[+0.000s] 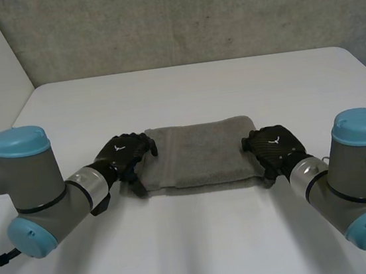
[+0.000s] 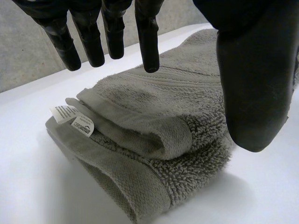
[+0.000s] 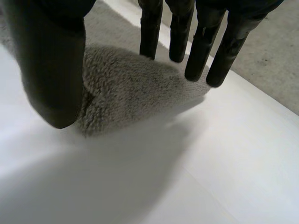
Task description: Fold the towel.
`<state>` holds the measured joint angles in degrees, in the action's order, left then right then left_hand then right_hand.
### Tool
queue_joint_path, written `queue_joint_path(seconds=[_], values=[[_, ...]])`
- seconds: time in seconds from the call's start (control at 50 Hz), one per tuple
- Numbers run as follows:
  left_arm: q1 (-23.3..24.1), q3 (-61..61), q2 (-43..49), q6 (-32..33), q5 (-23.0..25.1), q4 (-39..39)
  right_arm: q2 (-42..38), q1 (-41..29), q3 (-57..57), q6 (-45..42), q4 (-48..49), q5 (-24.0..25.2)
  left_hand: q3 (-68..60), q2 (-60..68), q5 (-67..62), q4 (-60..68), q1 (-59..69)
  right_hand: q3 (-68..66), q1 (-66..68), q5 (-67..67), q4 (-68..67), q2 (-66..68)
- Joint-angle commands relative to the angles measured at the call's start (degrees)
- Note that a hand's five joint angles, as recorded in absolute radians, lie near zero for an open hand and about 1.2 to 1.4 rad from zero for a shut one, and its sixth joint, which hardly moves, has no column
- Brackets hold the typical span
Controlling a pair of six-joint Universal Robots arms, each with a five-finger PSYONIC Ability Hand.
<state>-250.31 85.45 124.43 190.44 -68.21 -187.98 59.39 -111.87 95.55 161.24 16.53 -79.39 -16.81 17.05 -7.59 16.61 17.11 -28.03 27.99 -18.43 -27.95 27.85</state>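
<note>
Your towel lies folded in the middle of the tabletop. Your left hand and right hand flank its short ends, fingers straight, holding nothing. Next, probably, pinch one end for another fold.

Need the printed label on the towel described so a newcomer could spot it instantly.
On the white table a folded grey towel lies between the two arms. At its end by the left robot hand, two small white tags stick out from between the layers. The printed label is the one with bold dark lettering; its neighbour shows only faint fine print.
</note>
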Motion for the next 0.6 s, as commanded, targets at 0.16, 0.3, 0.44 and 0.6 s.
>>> queue_joint_path(seconds=[0.16,0.3,0.44,0.6], values=[[0.09,0.15,-1.29,-0.34,0.01,0.25,-3.49,0.16,-0.01,2.42,3.16,1.69,-0.3,0.06,0.48,0.5,0.0,-42.19,42.24,-41.8,-42.28,42.37],[-0.18,-0.46,-5.15,-0.34,-0.25,1.91,-1.74,1.48,0.78,1.36,1.31,1.61,2.54,-2.79,3.33,-2.35,-2.84,-51.97,52.01,-51.57,-52.05,52.15],[-0.88,-2.13,-11.75,-3.15,-2.19,4.12,7.65,7.62,2.19,-9.68,-10.17,1.87,5.59,-5.83,6.37,-5.39,-5.88,-51.97,52.01,-51.57,-52.05,52.15],[-1.05,-6.44,-17.29,-7.46,-2.63,4.56,10.04,4.59,-5.7,-18.68,-18.19,0.73,5.59,-5.83,6.37,-5.39,-5.88,-51.97,52.01,-51.57,-52.05,52.15]])
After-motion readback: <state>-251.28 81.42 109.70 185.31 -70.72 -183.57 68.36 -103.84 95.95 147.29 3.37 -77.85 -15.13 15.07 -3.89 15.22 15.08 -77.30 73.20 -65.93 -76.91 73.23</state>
